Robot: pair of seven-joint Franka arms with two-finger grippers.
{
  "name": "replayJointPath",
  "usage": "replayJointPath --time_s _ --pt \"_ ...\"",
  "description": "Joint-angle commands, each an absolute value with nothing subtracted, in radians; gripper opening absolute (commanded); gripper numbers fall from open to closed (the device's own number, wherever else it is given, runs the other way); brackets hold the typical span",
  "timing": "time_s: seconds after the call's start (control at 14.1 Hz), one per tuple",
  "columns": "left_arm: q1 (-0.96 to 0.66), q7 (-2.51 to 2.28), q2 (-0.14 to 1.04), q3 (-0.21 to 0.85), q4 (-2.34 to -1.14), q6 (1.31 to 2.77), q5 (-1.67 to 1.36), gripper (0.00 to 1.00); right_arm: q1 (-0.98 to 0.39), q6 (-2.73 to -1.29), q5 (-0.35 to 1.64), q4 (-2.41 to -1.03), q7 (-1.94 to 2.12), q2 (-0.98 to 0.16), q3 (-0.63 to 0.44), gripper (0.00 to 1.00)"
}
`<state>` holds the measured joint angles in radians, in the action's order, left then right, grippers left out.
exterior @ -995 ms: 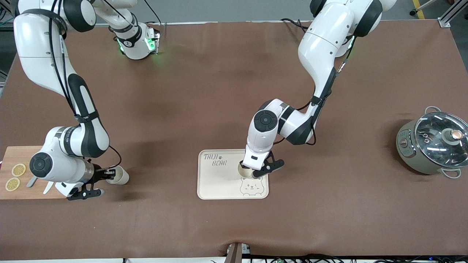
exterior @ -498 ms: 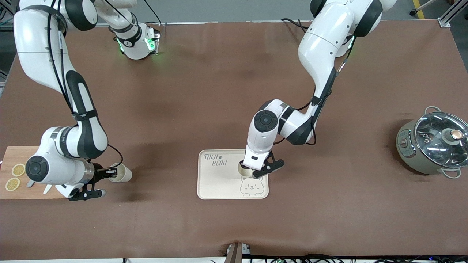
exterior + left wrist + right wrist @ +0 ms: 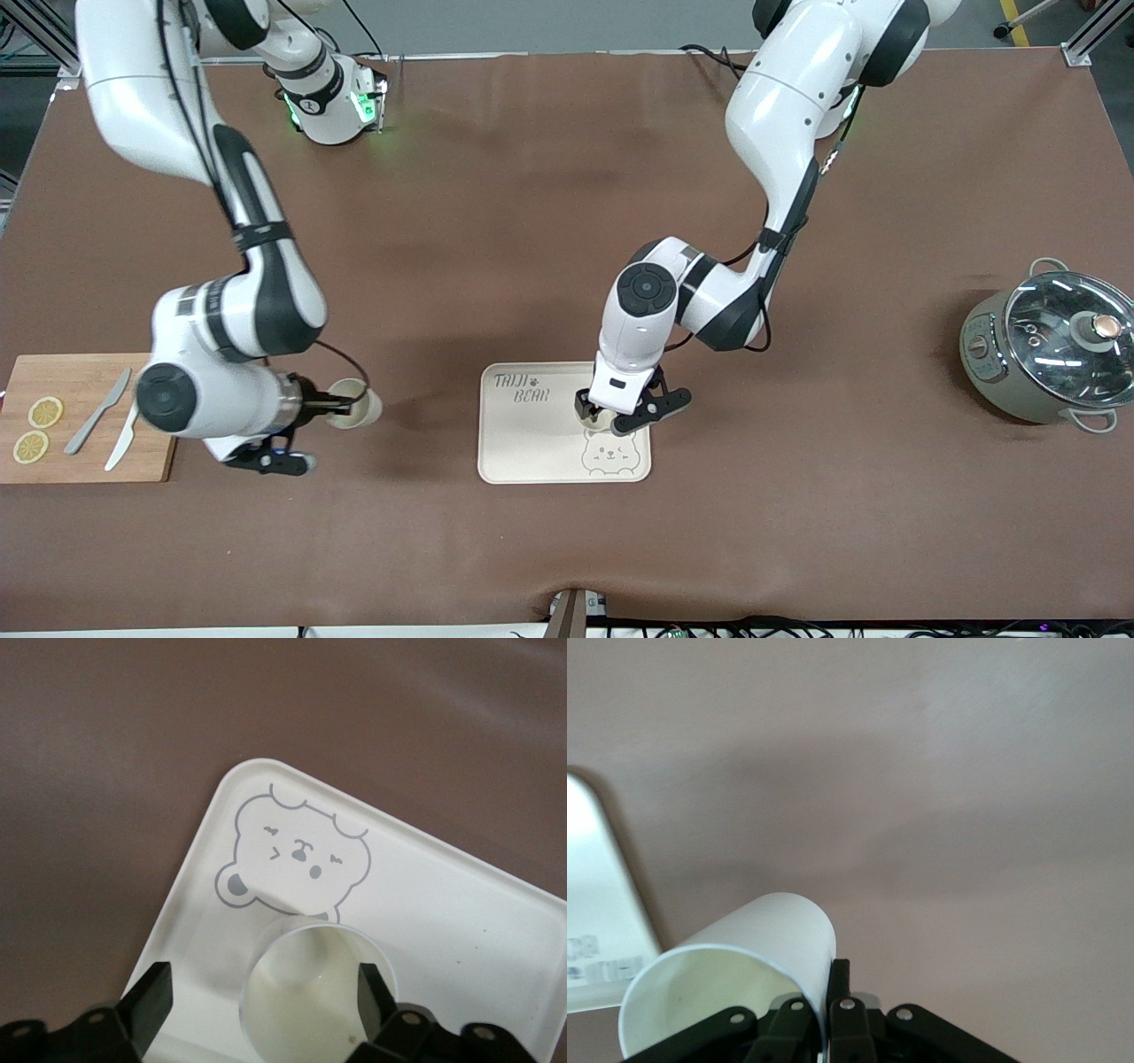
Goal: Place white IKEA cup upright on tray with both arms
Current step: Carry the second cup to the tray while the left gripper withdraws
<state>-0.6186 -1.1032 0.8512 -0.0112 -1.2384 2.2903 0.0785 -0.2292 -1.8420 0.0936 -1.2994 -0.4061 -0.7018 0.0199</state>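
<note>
A white cup (image 3: 592,418) stands upright on the cream tray (image 3: 532,443), next to the bear-face drawing. My left gripper (image 3: 609,415) is over this cup, open. In the left wrist view the cup's (image 3: 310,1001) mouth faces up on the tray (image 3: 443,930), and my left gripper (image 3: 263,979) has one finger at the rim and the other well clear of it. My right gripper (image 3: 341,406) is shut on the rim of a second white cup (image 3: 361,405), held mouth up, somewhat tilted, over the bare table between the cutting board and the tray. The right wrist view shows my right gripper (image 3: 830,979) pinching that cup's (image 3: 744,948) wall.
A wooden cutting board (image 3: 80,390) with lemon slices (image 3: 44,412) and two knives (image 3: 97,412) lies at the right arm's end. A grey pot with a glass lid (image 3: 1050,350) stands at the left arm's end. The tray's corner (image 3: 594,930) shows in the right wrist view.
My right arm has carried its cup away from the cutting board toward the tray, uncovering the knives. My left gripper has stayed over the cup on the tray.
</note>
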Motion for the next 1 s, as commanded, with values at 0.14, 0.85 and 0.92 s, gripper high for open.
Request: replayJointPath --time_s 0.14,0.85,0.92 --pt "-0.468 -0.744 0.625 -0.012 -1.255 1.957 0.020 1.00 -0.391 -1.844 0.097 -1.302 -0.734 -0.689 0.008 0.00" --pt "-0.066 -0.046 0.466 -0.023 -1.250 1.790 -0.055 1.00 -0.509 -2.089 0.092 -1.298 -0.960 -0.735 0.005 0.00" --pt "-0.046 -0.045 0.463 -0.020 -1.250 1.789 -0.057 1.00 -0.511 -2.117 0.091 -1.299 -0.959 -0.748 0.005 0.00"
